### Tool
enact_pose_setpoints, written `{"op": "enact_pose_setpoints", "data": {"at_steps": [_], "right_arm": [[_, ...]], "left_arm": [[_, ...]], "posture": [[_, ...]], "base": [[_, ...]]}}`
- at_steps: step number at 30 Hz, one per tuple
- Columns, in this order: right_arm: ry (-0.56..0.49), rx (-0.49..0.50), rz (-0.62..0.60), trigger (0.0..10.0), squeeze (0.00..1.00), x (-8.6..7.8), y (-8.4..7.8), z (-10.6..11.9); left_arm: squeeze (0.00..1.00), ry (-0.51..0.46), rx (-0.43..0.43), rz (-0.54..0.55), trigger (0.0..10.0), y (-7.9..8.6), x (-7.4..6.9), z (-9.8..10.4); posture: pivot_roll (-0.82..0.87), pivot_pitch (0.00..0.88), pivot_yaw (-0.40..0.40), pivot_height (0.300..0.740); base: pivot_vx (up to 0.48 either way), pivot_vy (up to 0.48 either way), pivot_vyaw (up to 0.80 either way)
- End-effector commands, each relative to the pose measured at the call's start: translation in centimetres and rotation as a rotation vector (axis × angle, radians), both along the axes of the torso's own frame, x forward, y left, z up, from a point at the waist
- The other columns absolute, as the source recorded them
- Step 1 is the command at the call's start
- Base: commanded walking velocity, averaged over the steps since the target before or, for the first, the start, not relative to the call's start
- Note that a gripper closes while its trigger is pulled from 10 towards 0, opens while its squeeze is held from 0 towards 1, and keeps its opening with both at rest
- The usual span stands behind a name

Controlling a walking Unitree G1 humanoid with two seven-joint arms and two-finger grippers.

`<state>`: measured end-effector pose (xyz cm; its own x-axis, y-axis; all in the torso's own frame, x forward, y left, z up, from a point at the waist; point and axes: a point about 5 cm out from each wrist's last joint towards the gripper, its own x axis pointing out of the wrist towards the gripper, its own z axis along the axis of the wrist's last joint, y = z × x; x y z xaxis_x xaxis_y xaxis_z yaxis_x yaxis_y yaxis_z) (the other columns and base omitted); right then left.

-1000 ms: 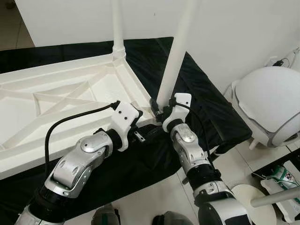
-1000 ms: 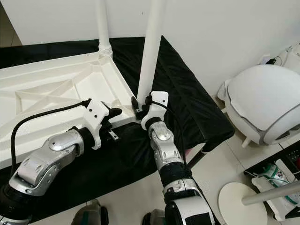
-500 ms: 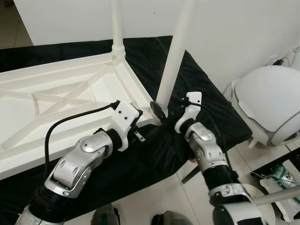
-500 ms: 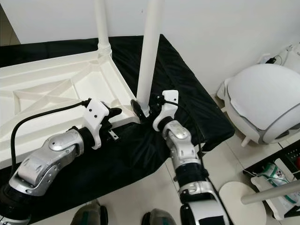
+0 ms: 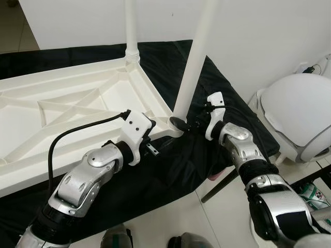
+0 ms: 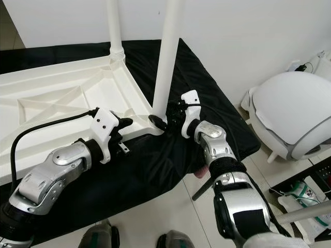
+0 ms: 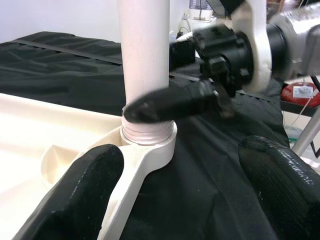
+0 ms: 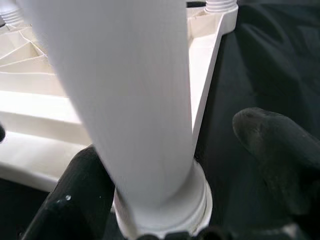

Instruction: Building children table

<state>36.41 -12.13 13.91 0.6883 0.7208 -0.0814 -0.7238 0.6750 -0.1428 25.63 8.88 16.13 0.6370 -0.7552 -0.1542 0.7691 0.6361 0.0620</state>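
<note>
Tabletop (image 5: pixel 77 103) lies inverted on black cloth (image 5: pixel 217 88) beside white wall (image 5: pixel 258 31).

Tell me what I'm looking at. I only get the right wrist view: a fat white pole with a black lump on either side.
Observer: That pole is a table leg. It stands upright in a corner socket of a white tabletop lying upside down on a black cloth.
Operator: And the black lumps?
Observer: Those belong to the right gripper. Its jaws are open around the foot of the leg, and one lies across the threaded collar.
Operator: Is the other arm doing anything?
Observer: The left gripper sits at the tabletop's edge beside that same corner, with its jaws open.
</note>
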Motion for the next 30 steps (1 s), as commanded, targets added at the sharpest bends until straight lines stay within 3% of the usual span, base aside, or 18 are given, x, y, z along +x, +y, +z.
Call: {"op": "enact_pose_setpoints", "data": {"at_steps": [1,3,4,6,7,8,9,16,23,24,25,26,30], "right_arm": [[-0.006,-0.011,0.012,10.0,0.00,0.3,0.2,0.2],[0.002,-0.020,0.029,10.0,0.00,0.4,0.5,0.2],[0.007,-0.032,0.047,7.9,0.00,0.4,0.8,0.1],[0.010,-0.039,0.059,7.9,0.00,0.4,0.9,0.1],[0.012,-0.050,0.065,0.9,0.00,0.5,1.1,0.0],[0.012,-0.050,0.065,0.9,0.00,0.5,1.1,0.0],[0.015,-0.055,0.072,0.0,0.00,0.5,1.2,-0.1],[0.033,-0.073,0.078,0.0,0.00,0.3,0.9,-0.8],[0.058,-0.057,0.031,0.0,0.00,0.1,-0.6,-1.6],[0.061,-0.049,0.022,1.9,0.00,0.0,-0.8,-1.7],[0.062,-0.043,0.016,1.9,0.00,0.0,-1.0,-1.8],[0.065,-0.031,0.000,10.0,0.00,0.0,-1.1,-1.8],[0.064,-0.015,-0.036,10.0,0.00,0.2,-1.3,-1.7]], "left_arm": [[0.00,-0.004,-0.002,-0.047,10.0,0.0,-0.1,0.2],[0.00,-0.006,-0.002,-0.044,10.0,0.0,-0.1,0.3],[0.00,-0.009,-0.003,-0.041,10.0,0.1,-0.1,0.4],[0.00,-0.010,-0.003,-0.040,10.0,0.1,-0.1,0.4],[0.00,-0.011,-0.003,-0.038,10.0,0.1,-0.1,0.4],[0.00,-0.011,-0.003,-0.038,10.0,0.1,-0.1,0.4],[0.00,-0.012,-0.004,-0.037,10.0,0.1,0.0,0.5],[0.00,-0.013,-0.005,-0.035,10.0,0.1,-0.1,0.5],[0.00,-0.007,-0.009,-0.038,10.0,0.0,-0.2,0.4],[0.00,-0.005,-0.010,-0.040,10.0,0.0,-0.2,0.4],[0.00,-0.004,-0.010,-0.042,10.0,0.0,-0.2,0.4],[0.00,-0.003,-0.010,-0.043,10.0,0.0,-0.3,0.4],[0.00,-0.002,-0.011,-0.045,10.0,0.0,-0.3,0.4]], "posture": [[0.05,0.000,-0.076,0.740],[0.05,0.000,-0.078,0.740],[0.05,0.000,-0.078,0.740],[0.05,0.000,-0.079,0.740],[0.05,0.000,-0.080,0.740],[0.05,0.000,-0.080,0.740],[0.05,0.000,-0.080,0.740],[0.06,0.000,-0.081,0.740],[0.05,0.000,-0.076,0.740],[0.04,0.000,-0.075,0.740],[0.04,0.000,-0.075,0.740],[0.04,0.000,-0.074,0.740],[0.04,0.000,-0.074,0.740]], "base": [[0.000,0.000,0.00],[0.000,0.000,0.00],[0.000,0.000,0.00],[0.000,0.000,0.00],[0.000,0.000,0.00],[0.000,0.000,0.00],[0.000,0.000,0.00],[0.000,0.000,0.00],[0.000,0.000,0.00],[0.000,0.000,0.00],[0.000,0.000,0.00],[0.000,0.000,0.00],[0.000,0.000,0.00]]}}
